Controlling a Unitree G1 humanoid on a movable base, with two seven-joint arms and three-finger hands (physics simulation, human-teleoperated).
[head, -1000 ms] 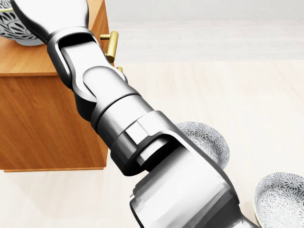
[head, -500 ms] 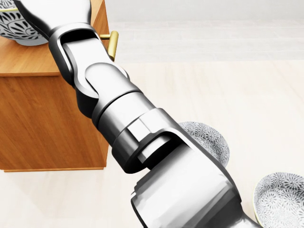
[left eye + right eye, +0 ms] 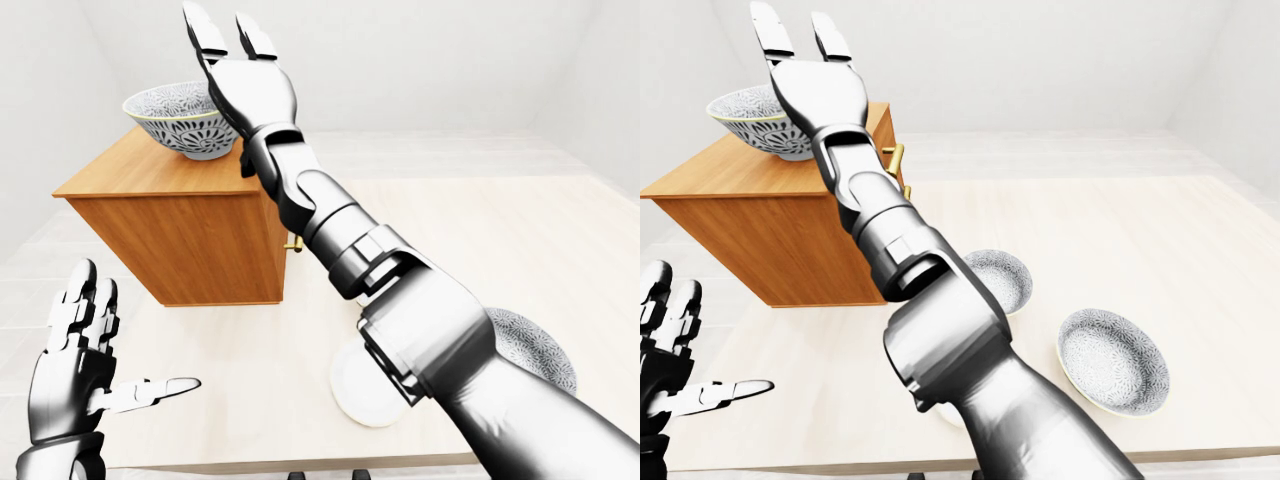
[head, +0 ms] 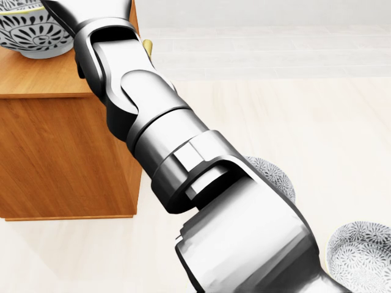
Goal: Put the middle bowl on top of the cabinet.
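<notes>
A patterned grey-and-white bowl (image 3: 180, 118) stands upright on the top of the wooden cabinet (image 3: 190, 235), near its left end in the left-eye view. My right hand (image 3: 230, 30) is raised just to the right of the bowl and above it, open, fingers pointing up and apart from the rim. My right forearm (image 4: 177, 152) crosses the head view. Low at the left, my left hand (image 3: 130, 335) hangs open over the table with nothing in it.
Two more patterned bowls (image 3: 1000, 278) (image 3: 1112, 358) sit on the pale table (image 3: 1160, 240) to the right of my arm. A white round thing (image 3: 365, 385) shows partly under the forearm. A brass handle (image 3: 895, 160) sticks out of the cabinet's right side.
In the head view my right arm has risen and shifted right, uncovering more of the bowl on the cabinet. The cabinet and the table bowls stay put.
</notes>
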